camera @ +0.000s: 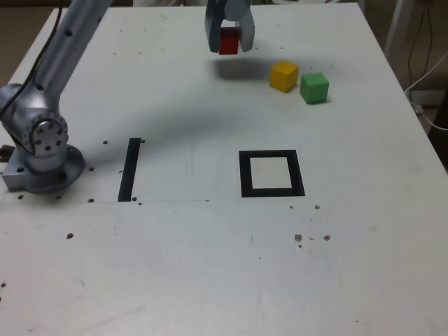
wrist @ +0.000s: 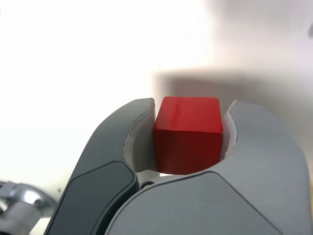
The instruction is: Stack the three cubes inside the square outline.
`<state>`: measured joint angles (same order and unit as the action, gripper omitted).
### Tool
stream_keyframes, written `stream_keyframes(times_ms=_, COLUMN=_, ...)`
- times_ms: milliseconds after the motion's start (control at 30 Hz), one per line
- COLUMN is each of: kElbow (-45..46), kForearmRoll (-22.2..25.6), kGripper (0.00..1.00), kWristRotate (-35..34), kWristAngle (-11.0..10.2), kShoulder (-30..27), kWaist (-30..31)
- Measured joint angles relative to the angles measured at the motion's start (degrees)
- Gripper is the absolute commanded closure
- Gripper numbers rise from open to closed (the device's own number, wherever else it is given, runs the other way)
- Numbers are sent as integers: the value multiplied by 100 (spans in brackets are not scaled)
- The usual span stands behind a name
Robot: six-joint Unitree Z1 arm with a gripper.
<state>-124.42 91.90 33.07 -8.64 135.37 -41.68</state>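
Observation:
My gripper [camera: 228, 43] is shut on the red cube [camera: 228, 40], holding it above the table near the far edge; its shadow lies on the surface just below. The wrist view shows the red cube [wrist: 188, 133] clamped between the two grey fingers [wrist: 124, 137]. The yellow cube [camera: 283, 75] and the green cube [camera: 314, 87] sit close together on the table, to the exterior view's right of the gripper. The square outline [camera: 271, 173], black tape with a white centre, lies nearer the front with nothing inside it.
A straight black tape strip [camera: 129, 169] lies at the exterior view's left of the square. The arm's base [camera: 42, 164] stands at the table's left edge. Cables hang beyond the right edge [camera: 427, 77]. Small dark specks dot the tabletop.

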Motion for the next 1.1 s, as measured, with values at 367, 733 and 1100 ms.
stream_keyframes(times_ms=367, kElbow=1551, kForearmRoll=-82, kGripper=73, kWristRotate=-861, kWristAngle=259, kShoulder=-1382, kWaist=1268)
stream_keyframes(times_ms=733, kElbow=2818, kForearmRoll=-656, kGripper=73, kWristRotate=-1608, kWristAngle=794, kShoulder=-2136, kWaist=2353)
stream_keyframes(times_ms=1100, kElbow=3602, kForearmRoll=-1523, kGripper=73, kWristRotate=-1943, kWristAngle=1149, kShoulder=-2280, kWaist=2922)
